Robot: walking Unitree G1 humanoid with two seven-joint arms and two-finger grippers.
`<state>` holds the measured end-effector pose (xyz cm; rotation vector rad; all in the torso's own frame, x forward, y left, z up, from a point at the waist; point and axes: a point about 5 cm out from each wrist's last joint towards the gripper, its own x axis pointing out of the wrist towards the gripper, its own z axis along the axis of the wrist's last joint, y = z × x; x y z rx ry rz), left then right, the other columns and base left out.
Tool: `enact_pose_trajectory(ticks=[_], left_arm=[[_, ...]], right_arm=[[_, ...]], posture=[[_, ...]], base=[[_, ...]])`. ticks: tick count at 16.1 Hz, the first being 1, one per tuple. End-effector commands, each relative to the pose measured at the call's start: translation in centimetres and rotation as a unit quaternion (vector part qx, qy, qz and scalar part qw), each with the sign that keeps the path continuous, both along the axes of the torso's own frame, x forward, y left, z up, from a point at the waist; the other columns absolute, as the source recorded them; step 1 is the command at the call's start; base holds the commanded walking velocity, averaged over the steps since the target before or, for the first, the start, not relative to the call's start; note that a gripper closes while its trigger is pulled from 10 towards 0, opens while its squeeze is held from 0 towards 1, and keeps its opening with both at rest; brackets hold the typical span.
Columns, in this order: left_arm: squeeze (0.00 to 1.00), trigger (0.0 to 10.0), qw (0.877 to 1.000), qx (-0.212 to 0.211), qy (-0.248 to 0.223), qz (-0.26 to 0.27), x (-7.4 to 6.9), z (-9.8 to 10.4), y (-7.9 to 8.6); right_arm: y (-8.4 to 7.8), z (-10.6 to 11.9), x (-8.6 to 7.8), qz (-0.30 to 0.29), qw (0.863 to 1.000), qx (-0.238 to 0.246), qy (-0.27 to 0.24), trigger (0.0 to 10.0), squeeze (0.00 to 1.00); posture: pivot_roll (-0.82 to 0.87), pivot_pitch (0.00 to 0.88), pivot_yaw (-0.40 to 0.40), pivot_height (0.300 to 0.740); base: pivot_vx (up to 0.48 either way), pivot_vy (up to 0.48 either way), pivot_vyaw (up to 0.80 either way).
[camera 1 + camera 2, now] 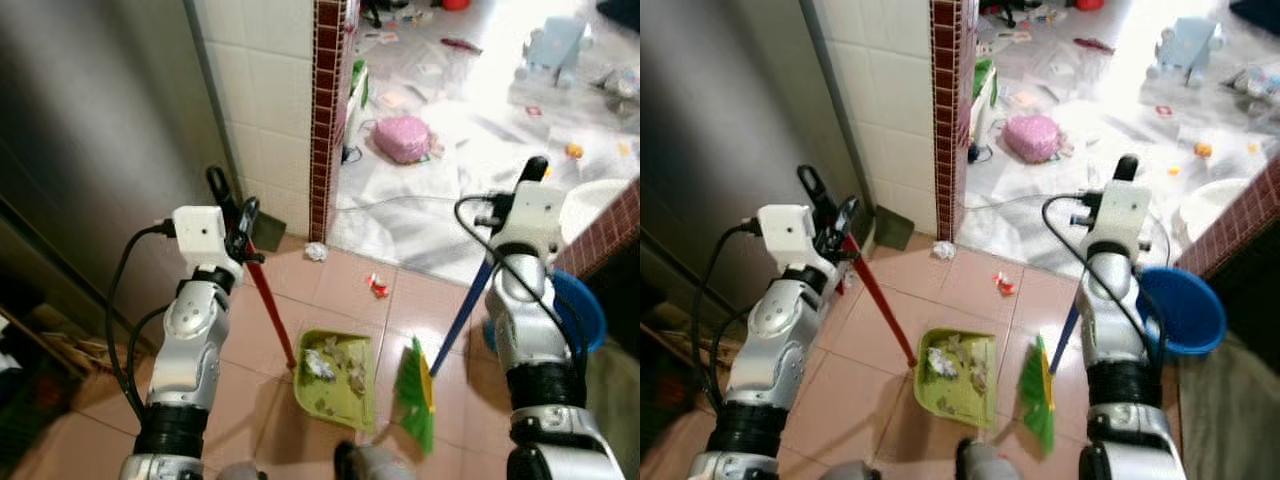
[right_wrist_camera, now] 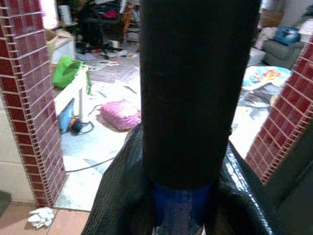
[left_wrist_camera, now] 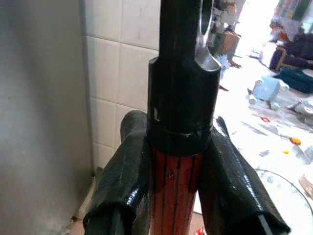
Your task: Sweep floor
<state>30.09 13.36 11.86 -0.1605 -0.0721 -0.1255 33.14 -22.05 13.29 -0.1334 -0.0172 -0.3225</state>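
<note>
Left gripper (image 1: 240, 222) is clamped on the red handle of the dustpan (image 1: 336, 378), lower centre, already full. Right gripper (image 1: 520, 195) grips the blue broom (image 1: 416, 392) handle. Tip that pan and the litter probably spills — paper wad (image 1: 316, 251) and red scrap (image 1: 378, 286) are unswept.

A lime-green plastic dustpan (image 1: 338, 380) holding grey-white scraps sits on the salmon-pink tiled floor (image 1: 330, 300); its long handle (image 1: 272, 310) is red with a black top. The broom's bristle head (image 1: 414, 395) is bright green with a yellow band, on a blue pole (image 1: 462, 315). A column of small dark-red tiles (image 1: 326, 110) edges the white-tiled wall (image 1: 258, 90). A pink round cushion (image 1: 401, 138) lies on the pale marbled floor beyond. A blue round basin (image 1: 1183, 308) sits beside the silver right arm.
</note>
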Motion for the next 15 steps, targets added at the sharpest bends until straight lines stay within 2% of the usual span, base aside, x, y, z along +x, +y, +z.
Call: enact_pose_trajectory(ticks=[1, 6, 9, 12, 15], left_arm=[[0.0, 10.0, 0.999, 0.002, -0.036, -0.005, 0.2, 1.6, -0.1], [0.0, 10.0, 0.999, 0.017, -0.036, -0.003, 0.0, 1.3, 0.4], [0.0, 10.0, 0.999, 0.017, -0.028, 0.002, -0.5, 0.9, 0.7], [0.0, 10.0, 1.0, 0.008, -0.026, 0.004, -0.5, 0.8, 0.5], [0.0, 10.0, 1.0, -0.004, -0.025, 0.018, -0.1, 1.0, 0.9]], right_arm=[[-0.6, -0.2, -0.2, -0.007, 1.0, -0.005, 0.006, 10.0, 0.0], [-0.1, -0.8, -0.3, 0.011, 1.0, -0.014, 0.023, 10.0, 0.0], [-0.3, -1.2, -0.7, 0.01, 0.999, -0.018, 0.028, 10.0, 0.0], [-0.4, -1.4, -0.8, 0.01, 0.999, -0.017, 0.033, 10.0, 0.0], [-0.3, -1.2, -0.8, 0.019, 0.999, -0.022, 0.028, 10.0, 0.0]], posture=[[-0.1, 0.0, 0.05, 0.74], [-0.09, 0.0, 0.024, 0.74], [-0.09, 0.0, 0.031, 0.74], [-0.1, 0.0, 0.033, 0.74], [-0.1, 0.0, 0.031, 0.74]], base=[[0.0, -0.364, -0.79], [0.0, -0.364, -0.8], [0.0, -0.321, -0.8], [0.0, 0.0, -0.8], [0.0, 0.0, -0.13]])
